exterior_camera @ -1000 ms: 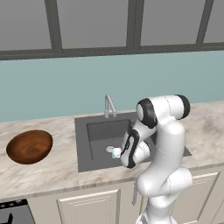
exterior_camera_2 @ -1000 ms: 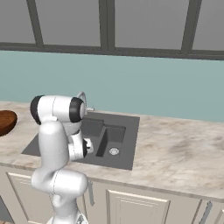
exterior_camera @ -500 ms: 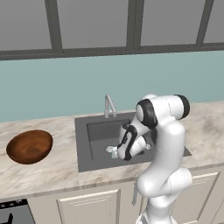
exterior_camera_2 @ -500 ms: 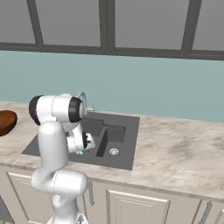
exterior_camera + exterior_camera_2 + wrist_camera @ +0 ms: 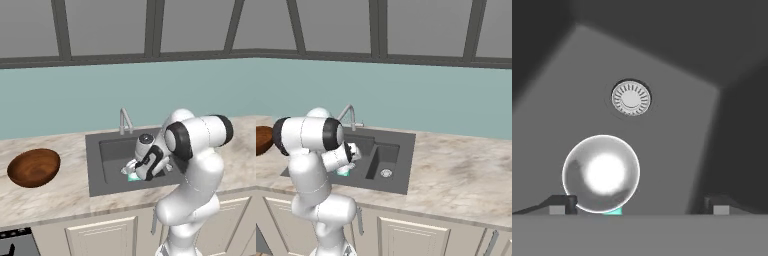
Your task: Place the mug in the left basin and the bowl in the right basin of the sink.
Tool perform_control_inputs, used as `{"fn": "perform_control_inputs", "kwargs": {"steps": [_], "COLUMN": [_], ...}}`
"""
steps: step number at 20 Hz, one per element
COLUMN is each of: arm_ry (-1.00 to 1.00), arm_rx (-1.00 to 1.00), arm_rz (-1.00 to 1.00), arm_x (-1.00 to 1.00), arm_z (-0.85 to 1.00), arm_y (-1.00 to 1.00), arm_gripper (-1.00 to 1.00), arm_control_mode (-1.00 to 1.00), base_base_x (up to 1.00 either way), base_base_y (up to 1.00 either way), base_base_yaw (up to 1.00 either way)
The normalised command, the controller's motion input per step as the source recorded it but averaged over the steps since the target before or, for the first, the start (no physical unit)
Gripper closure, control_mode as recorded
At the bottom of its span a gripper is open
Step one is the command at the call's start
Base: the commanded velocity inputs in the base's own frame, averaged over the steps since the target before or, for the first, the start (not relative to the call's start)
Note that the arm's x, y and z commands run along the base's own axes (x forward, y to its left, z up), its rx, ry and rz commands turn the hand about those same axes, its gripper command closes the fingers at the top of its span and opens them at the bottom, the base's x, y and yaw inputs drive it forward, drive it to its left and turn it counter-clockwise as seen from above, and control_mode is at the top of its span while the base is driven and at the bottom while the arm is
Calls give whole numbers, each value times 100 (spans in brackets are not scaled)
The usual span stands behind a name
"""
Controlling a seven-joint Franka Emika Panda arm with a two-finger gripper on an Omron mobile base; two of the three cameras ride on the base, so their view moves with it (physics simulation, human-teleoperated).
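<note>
The teal mug point(image 5: 601, 172) stands upright on the floor of the left basin point(image 5: 667, 145), its white interior facing the hand camera and the silver drain point(image 5: 631, 98) beyond it. My gripper point(image 5: 640, 205) hangs over it, open, fingers spread far wider than the mug, which sits beside the left fingertip point(image 5: 559, 204). From the base, the mug point(image 5: 132, 176) point(image 5: 343, 172) peeks out under the gripper point(image 5: 132, 169) point(image 5: 349, 164) inside the sink point(image 5: 95, 172). The reddish-brown bowl point(image 5: 34, 167) point(image 5: 261, 140) rests on the counter left of the sink. The right basin point(image 5: 387, 159) holds nothing.
A slim silver faucet point(image 5: 124, 120) point(image 5: 348, 114) rises at the sink's back rim, close behind my wrist. Marble counter point(image 5: 456, 175) stretches right of the sink. The basin walls point(image 5: 732, 125) close in around the hand. A stove corner point(image 5: 15, 242) lies at lower left.
My hand has swung a little leftward and lower into the left basin, over the mug. The bowl has stayed where it was.
</note>
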Motion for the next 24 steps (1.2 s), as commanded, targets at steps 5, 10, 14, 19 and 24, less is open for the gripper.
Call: {"fn": "perform_control_inputs", "kwargs": {"steps": [5,10,14,19,24], "arm_ry": [-10,-7,-5,-5,-2], "arm_rx": [0,1,2,5,12], "arm_rz": [-5,-3,-2,-3,-3], "arm_x": [-11,-24,-38,-27,-11], "arm_z": [76,79,82,94,86], "arm_y": [4,2,0,0,4], "arm_gripper": [-100,-100,-100,-100,-100], "arm_control_mode": [-100,-100,-100,-100,-100], "base_base_x": [0,0,0,0,0], "base_base_y": [0,0,0,0,0], "base_base_yaw": [0,0,0,0,0]}}
